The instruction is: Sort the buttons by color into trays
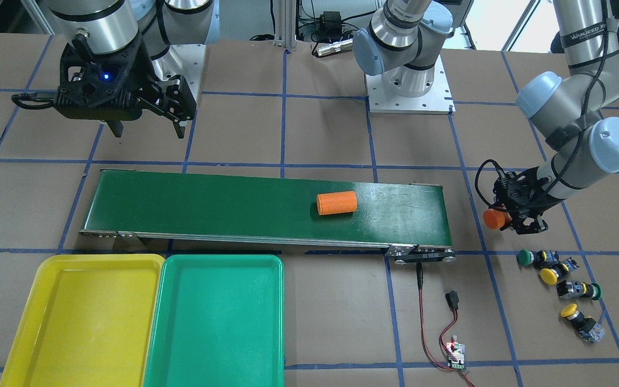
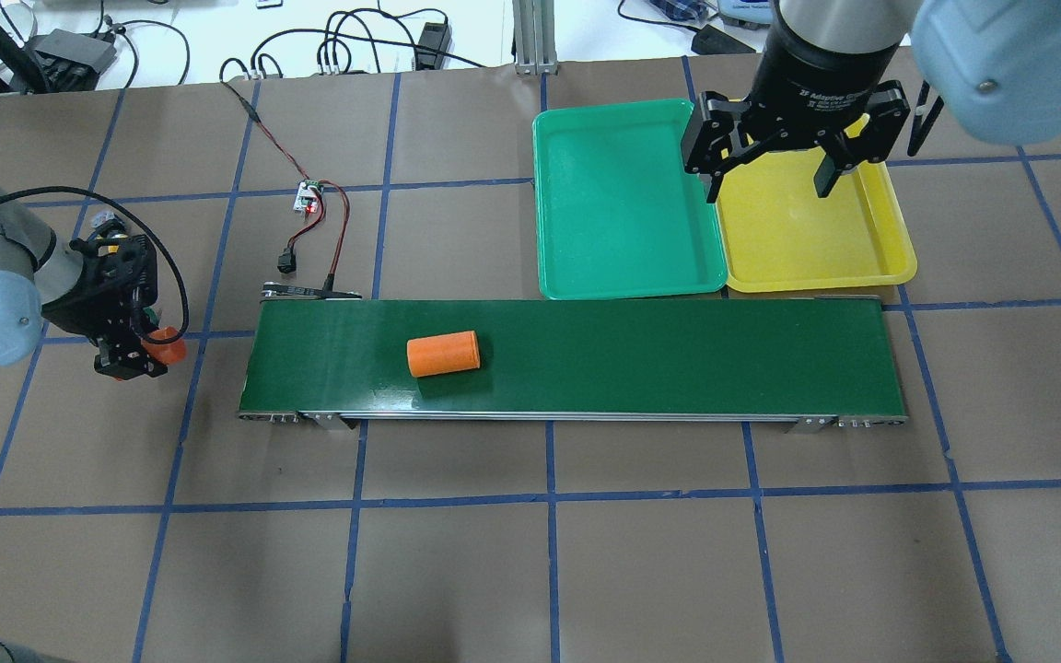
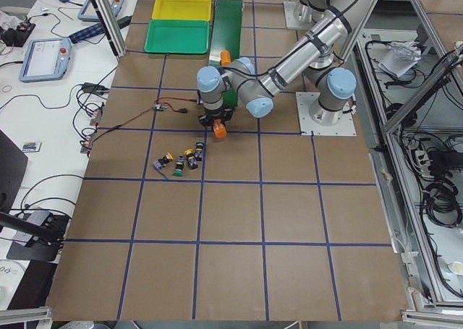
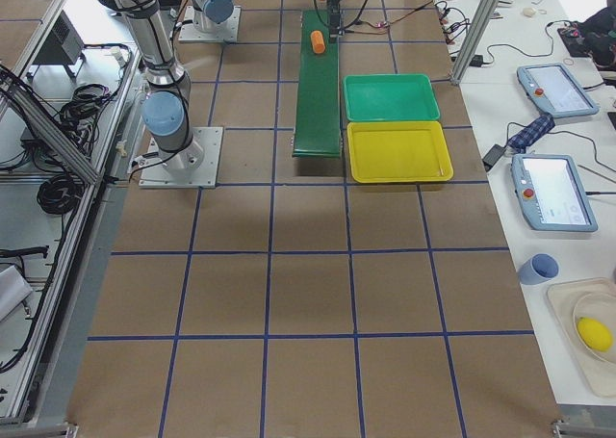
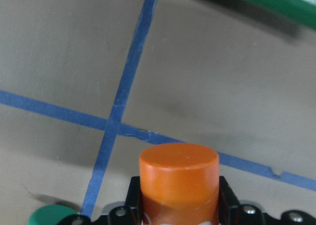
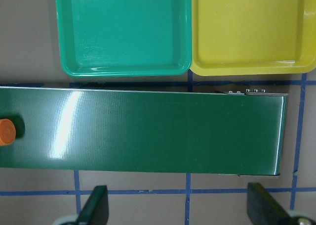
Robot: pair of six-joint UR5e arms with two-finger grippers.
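Left tool (image 1: pixel 509 219): fingers clamped on an orange cylinder (image 1: pixel 495 219), held above the worktop (image 1: pixel 331 322) just off the left-arm end of the belt (image 1: pixel 223 204). In the left wrist view the cylinder's flat end faces the camera over a crossing of blue tape lines. Right tool (image 1: pixel 148 130): fingers wide apart, nothing between them, hanging high above the worktop near the belt's other end; its wrist view looks straight down on the belt and both trays. Buttons, 4 in all, lie on their sides in a loose cluster on the worktop near the left tool, on the operators' side of it: green-cap button (image 1: pixel 525 257) closest to the tool, then yellow-cap button (image 1: pixel 548 276), 2nd green-cap button (image 1: pixel 578 290) and 2nd yellow-cap button (image 1: pixel 570 310). All 4 are well apart from the trays. Yellow tray (image 1: pixel 81 317) and green tray (image 1: pixel 215 322) sit side by side, long edges touching, on the operators' side of the belt at its right-arm end, with the green tray nearer the belt's middle. A 2nd cylinder (image 1: pixel 336 203), also orange, lies on its side on the belt, in the half toward the left arm.
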